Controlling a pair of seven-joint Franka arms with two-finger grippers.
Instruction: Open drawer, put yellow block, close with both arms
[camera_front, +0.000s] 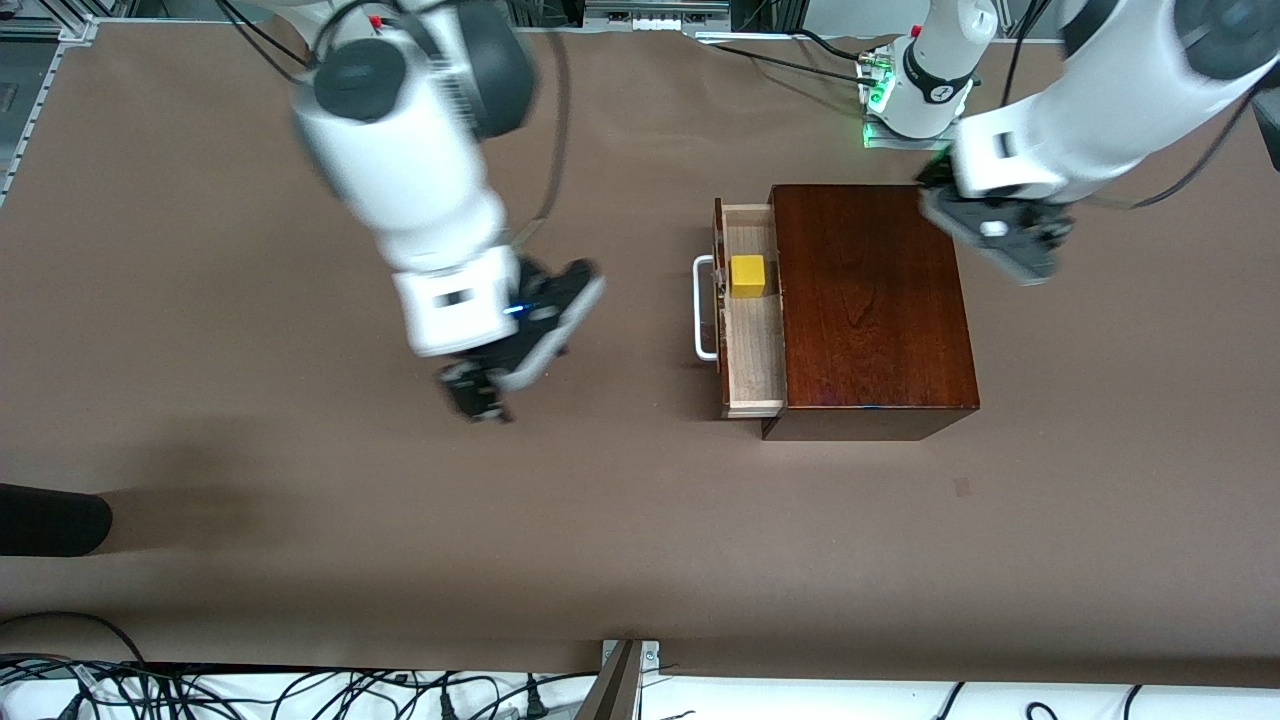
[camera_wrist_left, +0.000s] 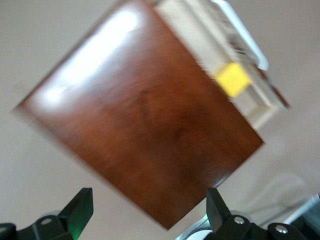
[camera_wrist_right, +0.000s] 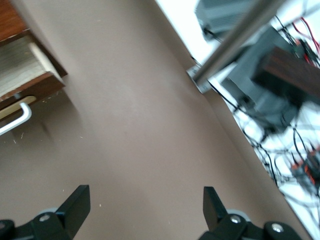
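Observation:
The dark reddish-brown wooden box (camera_front: 870, 300) stands on the table toward the left arm's end. Its drawer (camera_front: 750, 330) is partly pulled out, showing pale wood and a white bar handle (camera_front: 703, 308). The yellow block (camera_front: 747, 275) lies in the drawer; it also shows in the left wrist view (camera_wrist_left: 233, 79). My left gripper (camera_front: 1000, 240) is open and empty in the air at the box's corner near the left arm's base (camera_wrist_left: 149, 210). My right gripper (camera_front: 480, 395) is open and empty over bare table toward the right arm's end, apart from the handle (camera_wrist_right: 15, 120).
The brown table mat (camera_front: 300, 500) spreads all round the box. A dark object (camera_front: 50, 520) lies at the mat's edge at the right arm's end. Cables (camera_front: 200, 690) and a metal post (camera_front: 620, 680) run along the edge nearest the front camera.

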